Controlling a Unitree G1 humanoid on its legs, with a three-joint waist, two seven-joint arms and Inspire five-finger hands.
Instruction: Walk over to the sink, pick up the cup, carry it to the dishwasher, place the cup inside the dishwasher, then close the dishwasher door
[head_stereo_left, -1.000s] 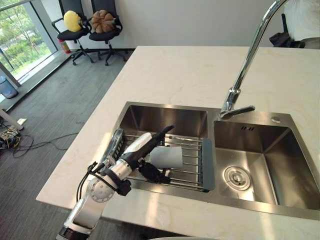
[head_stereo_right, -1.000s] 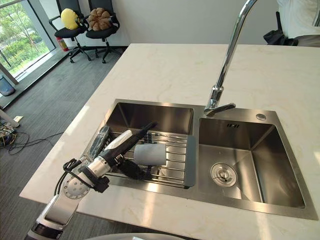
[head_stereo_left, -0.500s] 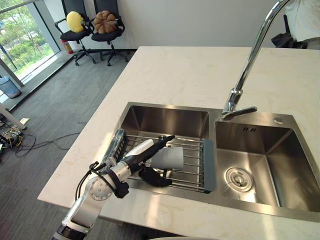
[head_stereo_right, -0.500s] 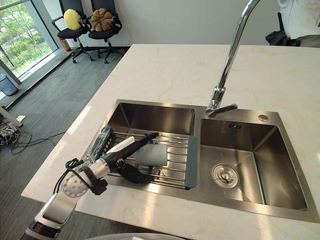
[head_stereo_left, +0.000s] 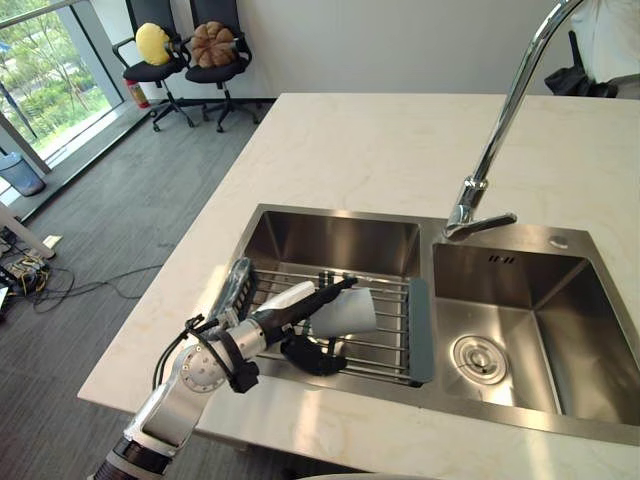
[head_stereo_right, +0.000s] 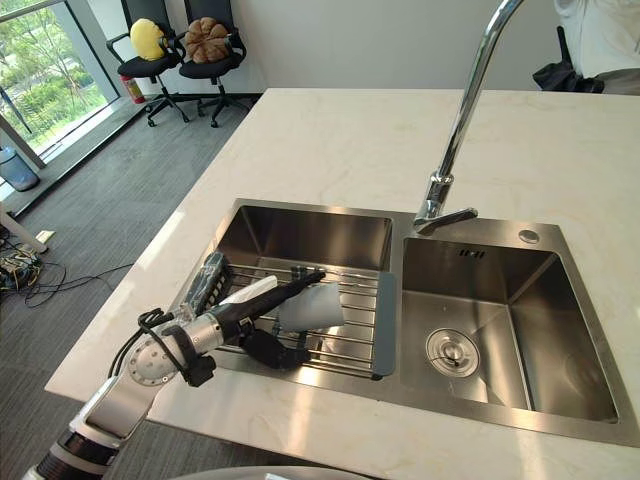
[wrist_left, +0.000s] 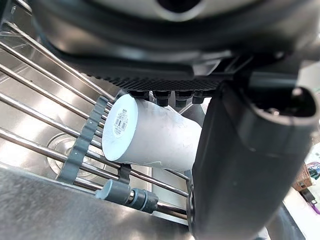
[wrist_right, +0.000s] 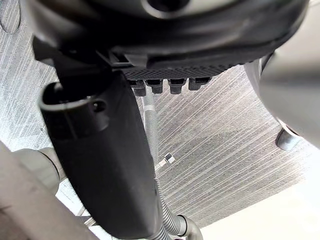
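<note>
The left hand's fingers (head_stereo_left: 326, 291) lie straight along the top of the cup (head_stereo_left: 348, 312). The thumb (head_stereo_left: 310, 357) reaches out below, on the near side, so the cup sits between them. Nothing curls round it, and the left hand (head_stereo_left: 285, 315) is open. In the left wrist view the finger ends (wrist_left: 165, 93) stand just above the cup's wall, and the thumb (wrist_left: 240, 165) covers one end of it.

The cup is white and lies on its side on the wire rack (head_stereo_left: 395, 345). Its long axis runs roughly along the rack's long wires, one end toward the arm and the other toward the right basin. Its flat, labelled end shows in the left wrist view, on the side away from the thumb. The head views do not show which end is the mouth.

The rack spans the left basin (head_stereo_left: 330, 240) of the steel sink (head_stereo_left: 400, 217) and holds the cup. The right basin (head_stereo_left: 585, 320) has a round drain (head_stereo_left: 478, 358) in its floor. The faucet (head_stereo_left: 500, 130) arches up from the back rim between the basins. The sink is set in a pale counter (head_stereo_left: 380, 150).

The right hand (wrist_right: 105, 165) hangs over grey carpet (wrist_right: 215, 130) with its thumb straight. It is relaxed and holds nothing.
</note>
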